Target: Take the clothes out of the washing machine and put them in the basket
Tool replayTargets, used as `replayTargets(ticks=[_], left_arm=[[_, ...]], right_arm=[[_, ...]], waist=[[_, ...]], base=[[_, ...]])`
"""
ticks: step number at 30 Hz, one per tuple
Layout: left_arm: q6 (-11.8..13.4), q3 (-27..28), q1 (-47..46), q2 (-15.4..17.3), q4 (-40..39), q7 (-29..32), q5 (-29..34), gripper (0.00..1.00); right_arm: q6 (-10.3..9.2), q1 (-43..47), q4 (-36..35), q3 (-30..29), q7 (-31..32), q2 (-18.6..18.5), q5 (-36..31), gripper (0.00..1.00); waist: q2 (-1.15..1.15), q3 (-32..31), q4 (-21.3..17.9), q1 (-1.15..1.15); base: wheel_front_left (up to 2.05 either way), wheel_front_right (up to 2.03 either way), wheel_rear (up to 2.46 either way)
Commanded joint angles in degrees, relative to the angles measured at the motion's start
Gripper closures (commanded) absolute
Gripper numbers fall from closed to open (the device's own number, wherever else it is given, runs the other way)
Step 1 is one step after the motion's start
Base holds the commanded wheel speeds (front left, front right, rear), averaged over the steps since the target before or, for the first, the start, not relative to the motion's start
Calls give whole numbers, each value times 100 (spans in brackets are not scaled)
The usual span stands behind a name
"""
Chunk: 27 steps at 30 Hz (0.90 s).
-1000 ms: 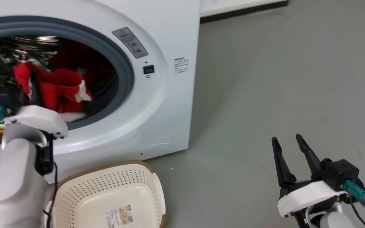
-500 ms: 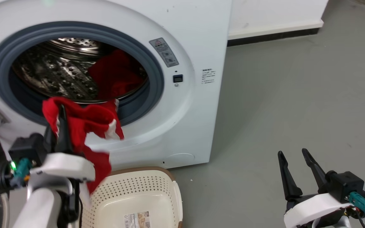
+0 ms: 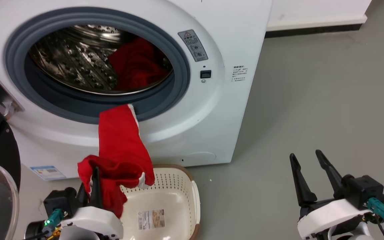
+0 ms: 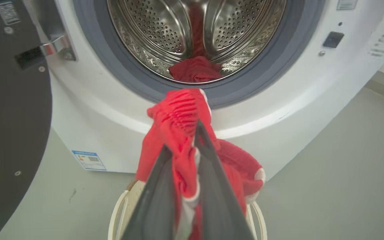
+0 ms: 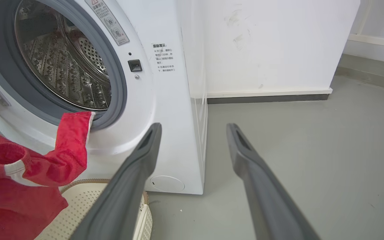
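- Left tool (image 4: 182, 143) — clenched on a red garment (image 3: 120, 146), whose far end drapes over the washing machine (image 3: 212, 110) porthole lip, above the basket (image 3: 182, 186).
- Right tool (image 3: 304, 154) — released, fingers apart over the floor (image 3: 312, 83).

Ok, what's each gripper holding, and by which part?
The left gripper pinches the red garment at a bunched fold by its white trim; the garment's far end lies on the door gasket. The right gripper is open, holding nothing.

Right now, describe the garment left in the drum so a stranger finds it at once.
Find the white washing machine, then its steel drum. That red garment lies inside, loose, unlike the red one clamped in the left gripper above the basket.
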Motion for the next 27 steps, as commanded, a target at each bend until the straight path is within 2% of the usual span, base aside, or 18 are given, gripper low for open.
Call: replayTargets(ticks=[1, 13, 23, 27], left_arm=[[-58, -5, -6, -35, 121, -80, -29, 100], [-573, 153, -1219, -213, 2153, -604, -167, 100], [-1066, 228, -2481, -217, 3996, -693, -47, 100], [-1169, 408, -2744, -228, 4464, -699, 3, 100]], right_arm=[[-4, -80, -23, -10, -17, -1, -8, 0], [-4, -579, -126, -13, -163, 1, 76, 0], [-4, -1046, -92, 110, -410, 1, 214, 0], [-4, -1203, -30, 182, -502, 2, 250, 0]], waist=[[0, 190, -63, 0], [0, 1489, -524, 0], [0, 2549, -775, 0], [0, 2828, -871, 0]], base=[[0, 0, 0], [0, 0, 0], [0, 0, 0], [0, 0, 0]])
